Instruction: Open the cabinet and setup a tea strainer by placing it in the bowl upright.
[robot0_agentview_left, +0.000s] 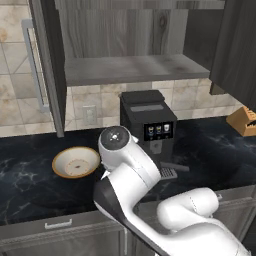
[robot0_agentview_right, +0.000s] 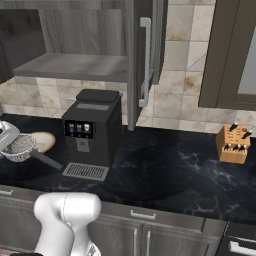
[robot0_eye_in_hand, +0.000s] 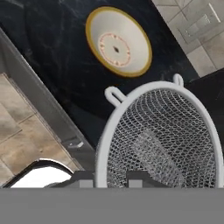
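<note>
Left base view. The cabinet (robot0_agentview_left: 135, 45) stands open: its left door (robot0_agentview_left: 50, 65) is swung out toward the camera, silver bar handle (robot0_agentview_left: 34, 65) on its outer face, and the right door (robot0_agentview_left: 235, 45) hangs out at the right edge. One bare grey shelf (robot0_agentview_left: 135, 69) inside. On the dark marbled desk (robot0_agentview_left: 215, 150) the bowl (robot0_agentview_left: 76, 162) sits left of a black coffee machine (robot0_agentview_left: 148, 125), cream inside, tan rim, just beside the arm's white upper joint. A wooden knife block (robot0_agentview_left: 244, 121) stands far right. The arm hides the tool and the strainer here.

Right base view. The tea strainer (robot0_agentview_right: 21, 146) hangs at the far left edge, above the desk, mesh basket down, a dark handle slanting right and down from it toward the coffee machine's drip tray (robot0_agentview_right: 85, 171). The bowl shows as a tan sliver just behind and right of the strainer; the strainer is off to its side rather than over it, though the exact gap is hard to judge. White hand parts sit against the strainer's left side; the fingertips themselves are hidden.

Hand view. The strainer's white rim and mesh fill the lower right, two small loops on the rim. The tool (robot0_eye_in_hand: 110, 179) is pressed nearly together, pinching the strainer's rim at the bottom edge. The bowl lies beyond, upright on the desk, clear of the strainer.
</note>
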